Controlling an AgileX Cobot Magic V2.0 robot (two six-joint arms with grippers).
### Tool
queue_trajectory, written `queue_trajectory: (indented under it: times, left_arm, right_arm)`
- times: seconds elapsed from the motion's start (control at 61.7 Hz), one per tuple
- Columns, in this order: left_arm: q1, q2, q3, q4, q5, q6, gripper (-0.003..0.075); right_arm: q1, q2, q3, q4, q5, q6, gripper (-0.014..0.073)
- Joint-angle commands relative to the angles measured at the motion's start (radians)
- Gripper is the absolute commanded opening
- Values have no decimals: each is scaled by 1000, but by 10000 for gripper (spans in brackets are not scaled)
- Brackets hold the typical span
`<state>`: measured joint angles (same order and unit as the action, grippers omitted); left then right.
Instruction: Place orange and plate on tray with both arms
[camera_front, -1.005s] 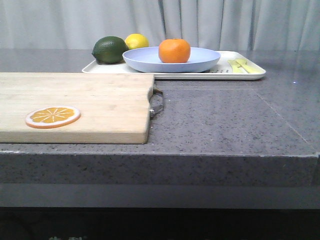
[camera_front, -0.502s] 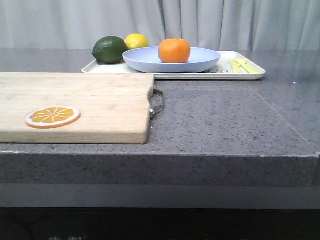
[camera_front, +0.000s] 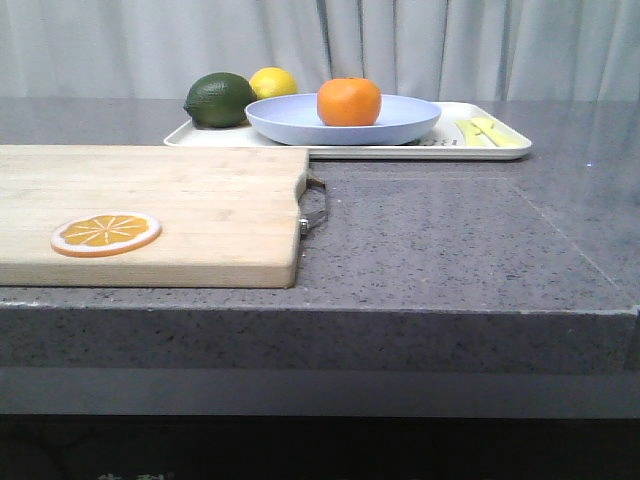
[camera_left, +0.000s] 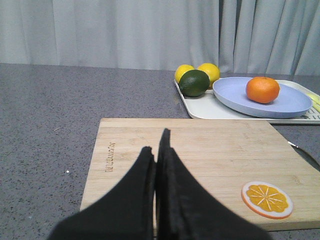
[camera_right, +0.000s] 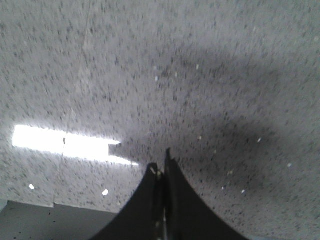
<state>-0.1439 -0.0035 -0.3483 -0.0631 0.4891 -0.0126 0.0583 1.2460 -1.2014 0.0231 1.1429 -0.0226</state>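
The orange (camera_front: 349, 101) sits on the pale blue plate (camera_front: 400, 118), which rests on the cream-white tray (camera_front: 440, 150) at the back of the counter. All three also show in the left wrist view: the orange (camera_left: 262, 89), the plate (camera_left: 235, 92), the tray (camera_left: 202, 106). My left gripper (camera_left: 156, 145) is shut and empty, held over the wooden cutting board (camera_left: 200, 150), well short of the tray. My right gripper (camera_right: 161, 162) is shut and empty over bare grey counter. Neither gripper shows in the front view.
A dark green lime (camera_front: 220, 99) and a yellow lemon (camera_front: 274, 82) lie on the tray's left end. The cutting board (camera_front: 180, 210) with an orange slice disc (camera_front: 106, 233) lies at the front left, a metal handle (camera_front: 315, 208) on its right side. Curtains hang behind.
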Motion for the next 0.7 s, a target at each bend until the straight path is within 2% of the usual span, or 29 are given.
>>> queue_trajectory:
  times: [0.0, 0.178, 0.373, 0.551, 0.681]
  left_arm:
    - [1, -1, -25, -9, -84, -6, -18]
    - [1, -1, -25, -9, -84, -6, -18]
    - [1, -1, -25, -9, -84, -6, -18]
    - [1, -1, -25, -9, -84, -6, -18]
    - [1, -1, -25, -9, -84, -6, -18]
  right_arm:
    - [-3, -100, 107, -11, -136, -20, -112]
    - [-3, -258, 353, -10, -345, -27, -112]
    - [-3, -496, 620, -10, -659, -27, -112]
    - [-3, -744, 805, -10, -893, -27, -112]
    - [-3, -876, 885, -10, -1013, -27, -112]
